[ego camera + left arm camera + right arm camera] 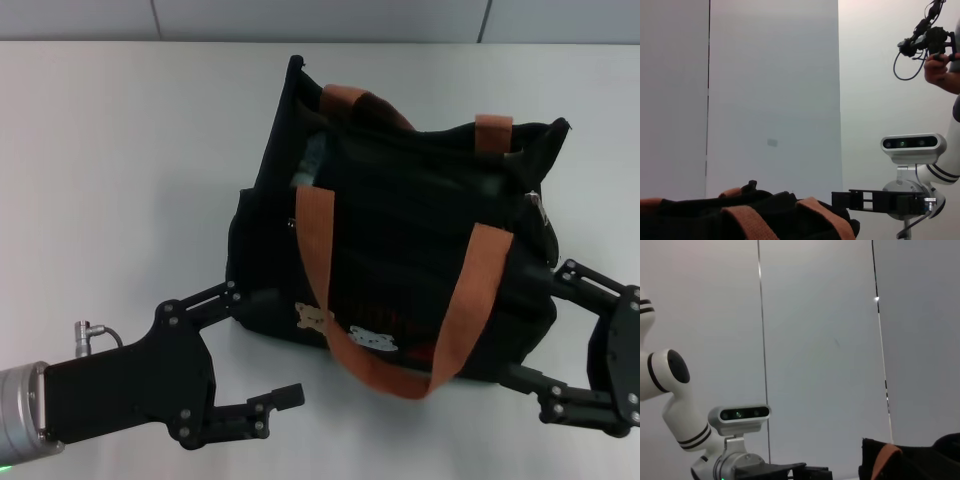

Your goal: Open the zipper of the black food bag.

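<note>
Both grippers, left gripper [262,348] and right gripper [548,335], gape empty beside the black food bag [400,250]; pulling its zipper [536,205] unbraced could drag it.

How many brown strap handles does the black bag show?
2. One handle hangs down the black food bag's front, looping above the table; the other arches along the far rim. None seems hidden.

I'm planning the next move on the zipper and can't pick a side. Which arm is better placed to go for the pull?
Probably the right. A small silver piece, likely the zipper pull, shows at the black food bag's right end, just above the open right gripper straddling that corner. The left gripper is open at the opposite lower corner.
</note>
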`<action>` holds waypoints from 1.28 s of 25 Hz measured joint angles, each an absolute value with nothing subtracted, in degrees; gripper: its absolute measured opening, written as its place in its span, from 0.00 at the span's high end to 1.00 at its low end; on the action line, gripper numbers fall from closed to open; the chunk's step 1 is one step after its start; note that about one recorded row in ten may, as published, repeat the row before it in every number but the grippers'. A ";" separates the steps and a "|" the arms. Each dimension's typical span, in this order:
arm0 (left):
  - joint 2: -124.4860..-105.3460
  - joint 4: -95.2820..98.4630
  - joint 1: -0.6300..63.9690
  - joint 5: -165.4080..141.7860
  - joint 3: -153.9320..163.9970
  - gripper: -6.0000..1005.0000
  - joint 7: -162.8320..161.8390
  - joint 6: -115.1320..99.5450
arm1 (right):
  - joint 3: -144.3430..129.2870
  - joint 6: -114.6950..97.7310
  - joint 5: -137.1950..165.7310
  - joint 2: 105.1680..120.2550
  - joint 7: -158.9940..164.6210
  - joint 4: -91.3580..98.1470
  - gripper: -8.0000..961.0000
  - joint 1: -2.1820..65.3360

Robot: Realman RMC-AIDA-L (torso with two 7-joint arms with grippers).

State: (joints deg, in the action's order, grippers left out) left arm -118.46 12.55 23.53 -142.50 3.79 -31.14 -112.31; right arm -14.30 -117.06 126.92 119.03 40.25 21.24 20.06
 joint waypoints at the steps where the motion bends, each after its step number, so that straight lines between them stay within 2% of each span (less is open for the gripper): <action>1: -118.47 12.54 23.74 -142.59 3.81 0.17 -31.40 -112.30 | -14.37 -117.19 126.92 119.01 40.66 21.65 0.12 20.00; 16: -118.48 12.52 24.40 -142.48 3.87 0.17 -31.64 -112.32 | -10.31 -123.25 118.05 119.00 39.61 23.28 0.12 15.48; 32: -118.47 12.41 24.77 -142.40 3.87 0.17 -31.40 -112.33 | -20.75 -120.78 119.12 119.20 37.47 22.27 0.12 17.86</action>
State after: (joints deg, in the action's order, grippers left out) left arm -118.47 12.41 24.77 -142.40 3.87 -31.40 -112.33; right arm -20.75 -120.78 119.12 119.20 37.47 22.27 17.86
